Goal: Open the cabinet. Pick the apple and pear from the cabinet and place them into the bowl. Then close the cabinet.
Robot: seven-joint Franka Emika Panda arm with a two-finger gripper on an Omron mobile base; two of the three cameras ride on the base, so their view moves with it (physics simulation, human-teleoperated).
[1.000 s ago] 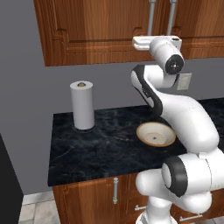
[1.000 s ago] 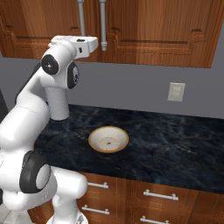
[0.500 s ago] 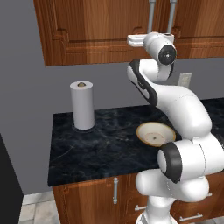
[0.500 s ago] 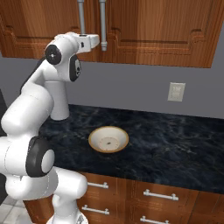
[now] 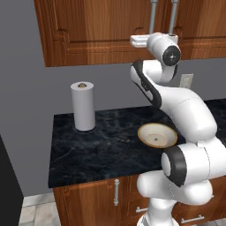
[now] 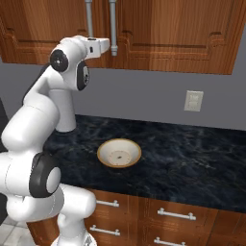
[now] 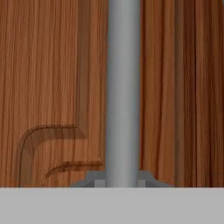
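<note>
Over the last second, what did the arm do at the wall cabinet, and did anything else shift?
The white arm's gripper reached in to the long silver bar handle of the reddish-brown wooden cabinet's left door and shut on it. The doors stayed closed; the tan-rimmed cream bowl and the white paper towel roll on the dark marble counter did not move.

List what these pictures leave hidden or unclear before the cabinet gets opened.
- Apple and pear: hidden behind the shut doors of the cabinet in both base views.
- Cabinet top: cut off by the upper edge in both base views.
- The fingers' hold on the left door's handle: the hand view shows the bar up close, the fingers themselves not clearly.
- Bowl: near rim partly behind the arm in the left base view.
</note>
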